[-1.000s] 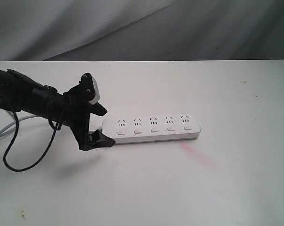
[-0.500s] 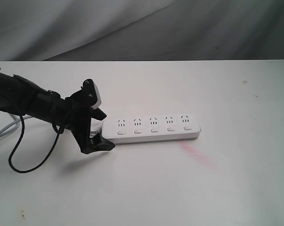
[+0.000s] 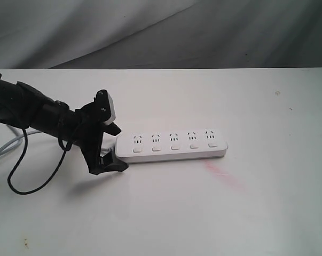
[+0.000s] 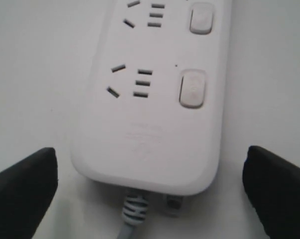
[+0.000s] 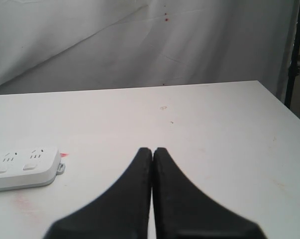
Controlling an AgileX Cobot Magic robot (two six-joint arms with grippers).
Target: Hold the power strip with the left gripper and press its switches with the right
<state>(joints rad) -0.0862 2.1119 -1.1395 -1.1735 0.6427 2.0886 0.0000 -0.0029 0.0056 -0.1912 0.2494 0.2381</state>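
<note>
The white power strip (image 3: 171,145) lies flat on the table, its five switches (image 3: 174,146) in a row along the near side. My left gripper (image 3: 116,145) is open at the strip's cord end, one black finger on each side and neither touching it. The left wrist view shows the fingers (image 4: 23,186) set wide apart, the strip's rounded end (image 4: 147,149), a switch (image 4: 193,88) and the grey-white cord (image 4: 132,214). My right gripper (image 5: 152,152) is shut on nothing and hangs above the table, well off from the strip's far end (image 5: 20,169). The exterior view does not show it.
The cord (image 3: 0,152) runs off the table's left side. A thin black cable (image 3: 22,178) loops below the left arm. A faint red smear (image 3: 225,176) marks the table in front of the strip's right end. Grey cloth hangs behind the table.
The left gripper has sunk a little at the strip's cord end, and its cable loop has swung. The power strip has not moved.
</note>
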